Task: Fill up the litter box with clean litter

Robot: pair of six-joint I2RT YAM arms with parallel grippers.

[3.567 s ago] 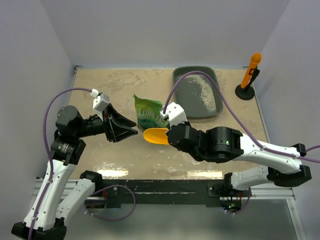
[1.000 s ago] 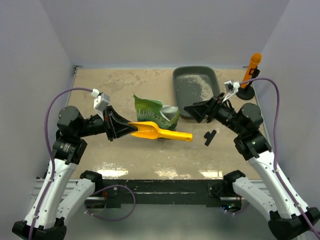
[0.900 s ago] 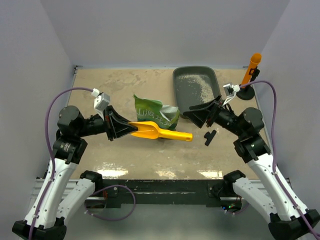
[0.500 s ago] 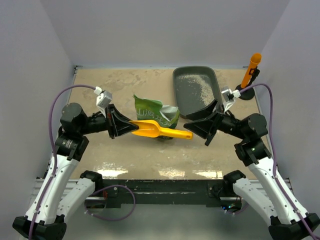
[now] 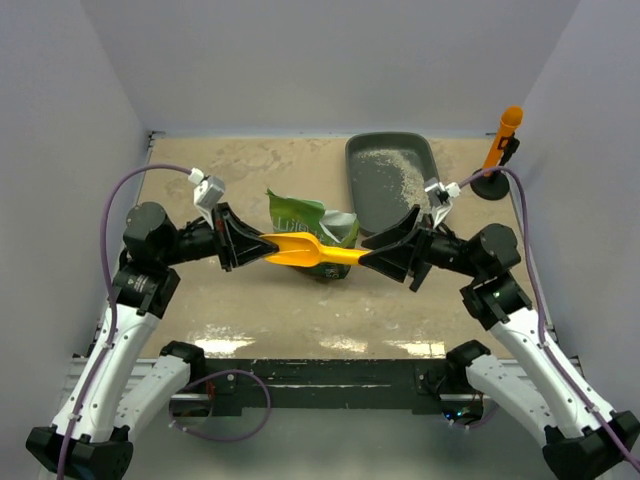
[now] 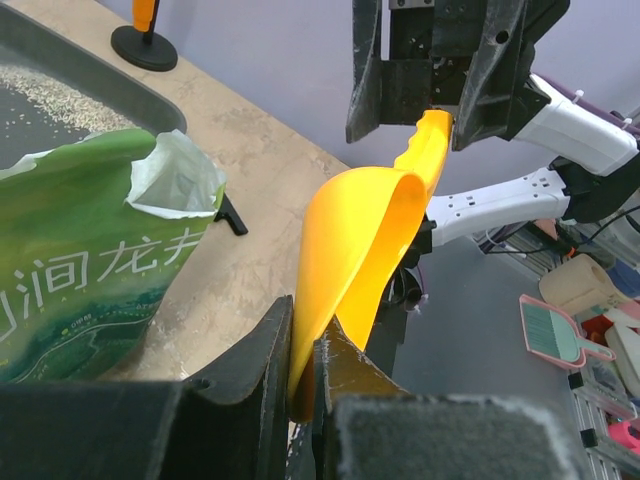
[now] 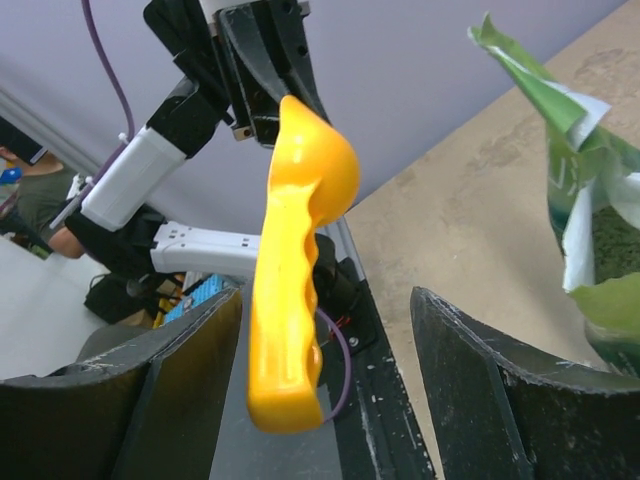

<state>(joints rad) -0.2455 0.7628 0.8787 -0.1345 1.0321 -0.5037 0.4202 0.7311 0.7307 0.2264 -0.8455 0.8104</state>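
Beige stone-look tabletop (image 5: pixel 250 170) beneath both arms, walled on three sides in pale lilac.

Far beyond the right gripper, toward the back wall: dark grey litter box (image 5: pixel 372 190), shallow, rounded corners, flat on the tabletop. Inside it, clean litter (image 5: pixel 408 176) as a thin pale band along the far and right-hand part of the floor; remainder of the floor bare grey. Corner of the same tray (image 6: pixel 70 80) visible in the left wrist view, behind the bag.

Between the two grippers, just behind the scoop: green printed litter bag (image 5: pixel 300 222), upright, top torn open, white lining exposed (image 6: pixel 175 175); granular contents partly visible through the mouth in the right wrist view (image 7: pixel 570 215).

Left gripper (image 5: pixel 262 246) clamped on the bowl edge of an orange scoop (image 5: pixel 312 251), thin plastic wall pinched between the closed fingers (image 6: pixel 262 365). Scoop held above the tabletop, handle pointing away toward the opposite arm.

Right gripper (image 5: pixel 368 257) spread wide, fingers (image 7: pixel 185 350) on either side of the scoop handle (image 7: pixel 290 290) with clear gaps, no contact visible.

Behind and to the outside of the right arm: orange-handled tool in a black round stand (image 5: pixel 497 150), upright near the table's back right corner.
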